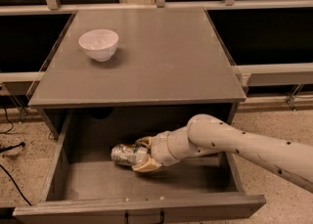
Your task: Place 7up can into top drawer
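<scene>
I see a speckled floor (19,169) under a grey cabinet (161,56). Nearest me, the wide grey top drawer (98,212) is pulled out, with a dark handle (144,216) on its front. Inside it, the dented silvery 7up can (124,153) lies on its side. My gripper (141,155) is letting go of the can's right end, one tan finger above and one below. The can has green marks, but I cannot read any words. Farther back, a round white bowl (99,44) sits on the cabinet top, at the back left.
</scene>
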Robot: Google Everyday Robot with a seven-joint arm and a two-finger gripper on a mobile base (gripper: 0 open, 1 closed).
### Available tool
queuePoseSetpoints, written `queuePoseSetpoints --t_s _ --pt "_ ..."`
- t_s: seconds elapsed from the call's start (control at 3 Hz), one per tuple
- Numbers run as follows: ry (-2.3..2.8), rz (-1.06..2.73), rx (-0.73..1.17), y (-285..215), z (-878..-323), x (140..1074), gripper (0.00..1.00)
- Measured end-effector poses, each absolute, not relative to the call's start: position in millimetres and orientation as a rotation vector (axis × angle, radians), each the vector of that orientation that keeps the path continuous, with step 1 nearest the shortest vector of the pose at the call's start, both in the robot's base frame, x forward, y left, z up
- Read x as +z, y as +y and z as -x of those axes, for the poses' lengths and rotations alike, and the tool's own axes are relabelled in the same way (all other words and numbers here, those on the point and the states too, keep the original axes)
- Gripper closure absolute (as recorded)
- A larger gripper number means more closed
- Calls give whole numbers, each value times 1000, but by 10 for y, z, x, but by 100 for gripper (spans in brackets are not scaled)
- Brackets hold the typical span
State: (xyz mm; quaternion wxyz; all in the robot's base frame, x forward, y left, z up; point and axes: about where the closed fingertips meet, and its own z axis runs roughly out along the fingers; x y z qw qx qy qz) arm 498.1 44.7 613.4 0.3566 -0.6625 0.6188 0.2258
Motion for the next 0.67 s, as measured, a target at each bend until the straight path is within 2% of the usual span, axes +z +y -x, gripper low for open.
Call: queuePoseSetpoints --t_s 0.33,0.67 --pt "1598 1711 583 447 -4981 6134 19" --pt "1598 1711 583 447 -4980 6134 0"
